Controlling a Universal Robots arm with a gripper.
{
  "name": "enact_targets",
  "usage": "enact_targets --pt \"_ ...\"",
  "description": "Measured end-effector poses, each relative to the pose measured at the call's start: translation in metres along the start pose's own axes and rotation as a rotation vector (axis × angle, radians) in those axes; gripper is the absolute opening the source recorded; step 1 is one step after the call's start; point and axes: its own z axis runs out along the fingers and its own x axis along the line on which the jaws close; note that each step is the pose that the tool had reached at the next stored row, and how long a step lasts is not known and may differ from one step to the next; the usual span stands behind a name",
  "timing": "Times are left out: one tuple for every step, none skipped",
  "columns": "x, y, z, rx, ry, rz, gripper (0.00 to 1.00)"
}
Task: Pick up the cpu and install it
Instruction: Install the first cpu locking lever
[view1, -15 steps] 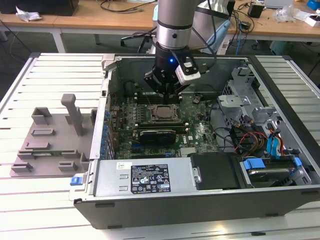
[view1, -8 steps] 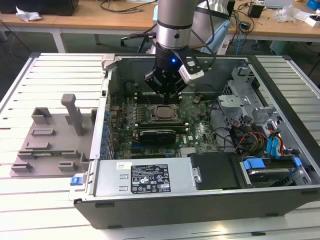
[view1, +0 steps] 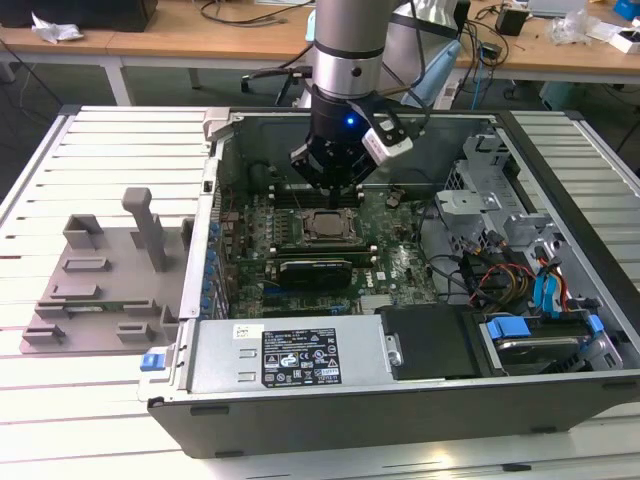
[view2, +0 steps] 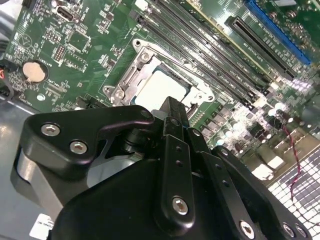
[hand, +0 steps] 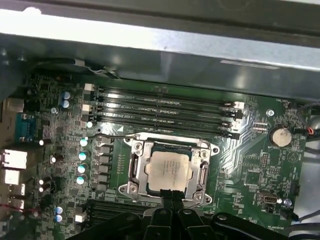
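In the socket frame (hand: 170, 172), cpu (hand: 168, 169) seated; end effector (hand: 170, 196) above

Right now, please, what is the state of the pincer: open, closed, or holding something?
Pincer: closed, holding nothing; the cpu sits in the socket frame just beyond its tips.

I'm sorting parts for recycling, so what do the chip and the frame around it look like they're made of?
The chip looks capped with dull, satin grey metal. The frame around it looks like bare, shinier stamped steel, catching bright highlights at its edges.
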Motion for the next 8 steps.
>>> enact_targets --pt "0.0000 0.0000 0.0000 -0.0005 -0.0008 -0.011 0.11" --pt "0.0001 0.0000 0.0000 -0.0145 -0.0025 -0.009 0.11" --pt "0.0000 0.0000 0.0000 -0.0263 -0.0040 -0.006 0.11" --pt "0.0000 0.0000 0.0000 -0.0299 -0.0043 -0.003 0.11" --pt "0.0000 0.0001 0.0001 -0.0298 -0.0040 0.004 0.11" --pt "0.0000 0.0001 0.0002 -0.0281 -0.0033 0.012 0.11" --pt "0.0000 0.0000 0.0002 -0.0246 -0.0023 0.021 0.11" --pt "0.0000 0.0000 0.0004 -0.0208 -0.0015 0.029 0.11"
